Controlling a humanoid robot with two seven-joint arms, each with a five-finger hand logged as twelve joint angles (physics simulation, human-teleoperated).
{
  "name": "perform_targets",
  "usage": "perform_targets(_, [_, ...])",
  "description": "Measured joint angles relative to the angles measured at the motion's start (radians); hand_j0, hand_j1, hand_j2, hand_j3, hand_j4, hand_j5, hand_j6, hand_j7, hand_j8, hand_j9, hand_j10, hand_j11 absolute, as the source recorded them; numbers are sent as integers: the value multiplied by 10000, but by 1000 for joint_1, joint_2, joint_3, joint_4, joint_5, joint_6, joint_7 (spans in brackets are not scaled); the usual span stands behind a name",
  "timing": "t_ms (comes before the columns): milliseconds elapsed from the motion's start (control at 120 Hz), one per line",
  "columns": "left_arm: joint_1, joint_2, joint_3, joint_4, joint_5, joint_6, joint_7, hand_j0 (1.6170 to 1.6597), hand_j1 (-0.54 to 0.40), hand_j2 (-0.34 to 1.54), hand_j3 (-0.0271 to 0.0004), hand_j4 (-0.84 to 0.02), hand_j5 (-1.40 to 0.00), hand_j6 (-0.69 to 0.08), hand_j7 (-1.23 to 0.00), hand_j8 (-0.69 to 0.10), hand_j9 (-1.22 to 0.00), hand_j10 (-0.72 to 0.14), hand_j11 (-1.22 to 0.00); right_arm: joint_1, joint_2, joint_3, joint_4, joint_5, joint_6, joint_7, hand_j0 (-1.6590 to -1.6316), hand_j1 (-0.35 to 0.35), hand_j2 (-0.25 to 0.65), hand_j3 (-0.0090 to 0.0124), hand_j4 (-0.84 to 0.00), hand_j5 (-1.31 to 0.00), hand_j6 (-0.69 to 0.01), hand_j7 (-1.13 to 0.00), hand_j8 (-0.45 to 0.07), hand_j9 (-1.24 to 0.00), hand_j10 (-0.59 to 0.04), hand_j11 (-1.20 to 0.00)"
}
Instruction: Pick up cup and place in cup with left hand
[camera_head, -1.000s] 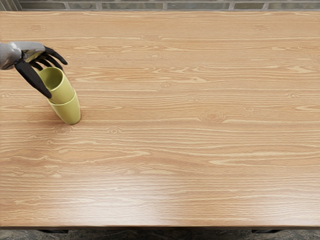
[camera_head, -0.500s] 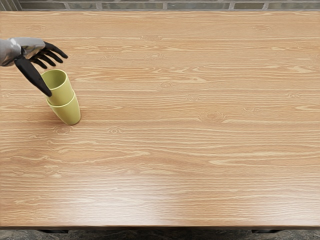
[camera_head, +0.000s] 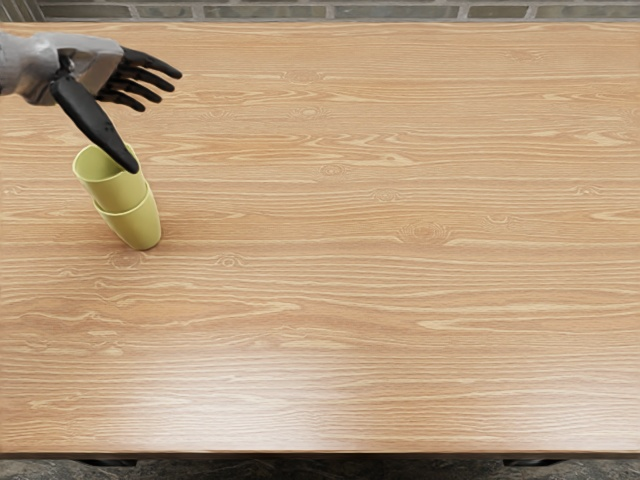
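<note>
At the left of the head view, my left hand (camera_head: 152, 120) is open, its fingers stretched out to the right and its thumb pointing down. Below it, one yellow-green cup (camera_head: 116, 191) sits inside another yellow-green cup (camera_head: 138, 225), which stands on the table. The inner cup leans a little to the left. The thumb tip overlaps the inner cup's rim in the picture; whether they touch I cannot tell. Nothing is held.
The wooden table (camera_head: 400, 300) fills most of the view. A brick wall (camera_head: 400, 11) runs behind its back edge, and its front edge lies near the bottom of the picture.
My left hand has moved up and to the right in the picture, its fingers spreading off the inner cup. That cup's top has shifted slightly left; the outer cup has stayed put.
</note>
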Motion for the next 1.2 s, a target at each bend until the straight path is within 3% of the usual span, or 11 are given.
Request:
perform_targets(258, [15, -2, -1, -29, -369, -149, 0, 16580, 2780, 126, 0, -628, -784, -633, -782, -629, -781, -622, -780, 0, 0, 1, 0, 0, 0, -1, -16581, -3491, 0, 0, -2, 0, -3, 0, -2, 0, -2, 0])
perform_targets(450, [126, 25, 4, -63, -614, -175, 0, 16581, 3055, 73, 0, -379, -477, -382, -476, -380, -475, -376, -475, 0, 0, 1, 0, 0, 1, -2, -16581, -3491, -1, 0, -2, 0, -3, 0, -3, 0, -2, 0])
perform_targets(575, [155, 73, 4, -80, -656, -179, 0, 16581, 3144, 58, 0, -297, -379, -297, -379, -296, -379, -295, -378, 0, 0, 1, 1, 0, 1, -2, -16581, -3491, 0, 0, -2, 0, -3, 0, -2, 0, -1, 0])
perform_targets(642, [236, 83, 3, -85, -671, -179, 0, 16581, 3171, 49, 0, -271, -347, -271, -347, -271, -347, -270, -346, 0, 0, 1, 2, 0, 1, -2, -16581, -3490, -1, 0, -2, 0, -3, 0, -3, 0, -2, 0])
perform_targets(683, [299, 143, 3, -88, -690, -180, 0, 16581, 3185, 46, 0, -254, -331, -253, -330, -253, -330, -254, -330, 0, 0, 1, 3, 0, 1, -2, -16581, -3490, -1, 0, -2, 0, -3, 0, -2, 0, -1, 0])
perform_targets(942, [320, 189, 4, -97, -726, -181, 0, 16581, 3228, 38, 0, -206, -282, -204, -282, -206, -282, -210, -282, 1, 0, 1, 4, 0, 2, -2, -16581, -3491, 0, 0, -1, 0, -2, 0, -1, 0, -1, 0])
perform_targets(1200, [445, 187, 5, -97, -719, -181, 0, 16581, 3239, 33, 0, -192, -268, -189, -268, -192, -268, -197, -268, 2, 0, 1, 5, 0, 2, -2, -16581, -3490, 0, 0, -1, 0, -2, 0, -1, 0, 0, 0])
